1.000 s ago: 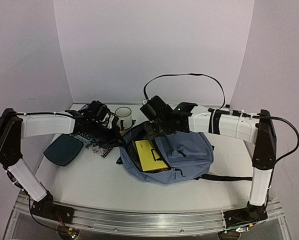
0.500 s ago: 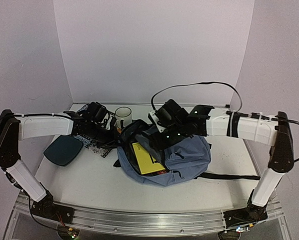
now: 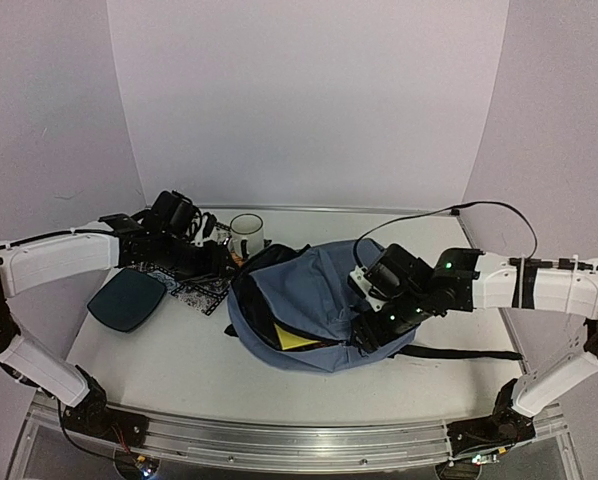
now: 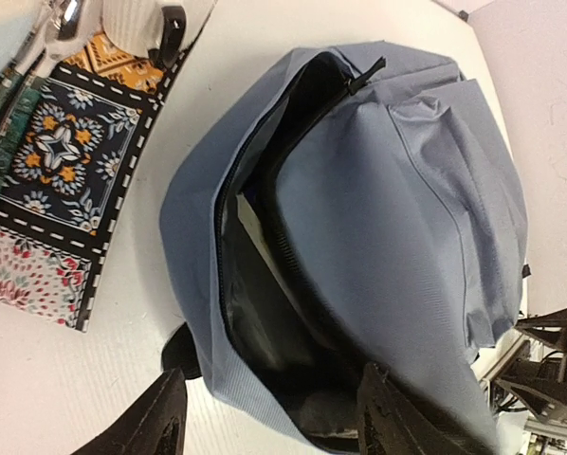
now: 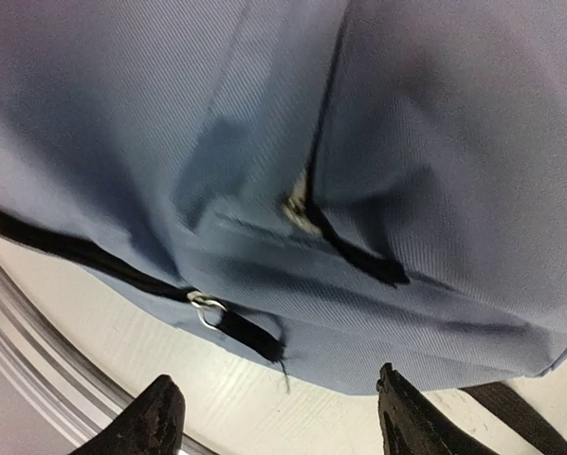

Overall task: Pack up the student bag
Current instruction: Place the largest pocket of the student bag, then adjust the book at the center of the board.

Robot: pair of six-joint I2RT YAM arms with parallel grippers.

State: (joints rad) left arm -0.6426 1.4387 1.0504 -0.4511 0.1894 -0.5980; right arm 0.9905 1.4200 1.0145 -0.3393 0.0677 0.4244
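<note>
Left gripper (image 4: 274, 417): jaws spread wide, nothing between them. Reaches in from the left edge, forearm low and roughly level, wrist over the patterned mat (image 3: 201, 292), pointing right. Hangs just left of and above the student bag (image 3: 299, 295), looking down into its gaping main zip; appears clear of the fabric.

Right gripper (image 5: 283, 417): jaws likewise parted, clasping nothing. Stretches leftward from the right edge, wrist dipped to the bag's near right flank. Sits close over the front-pocket seam and a zip pull (image 5: 208, 308); cannot tell whether it touches.

Student bag: lies slumped mid-table between both grippers, main compartment unzipped on its left side. Shows a yellow flat item (image 3: 292, 340) inside. Trails a black strap (image 3: 459, 352) to the right.

Surroundings: white mug (image 3: 247, 235) just beyond the bag's far left corner; dark teal tray (image 3: 127, 298) left of the mat.
</note>
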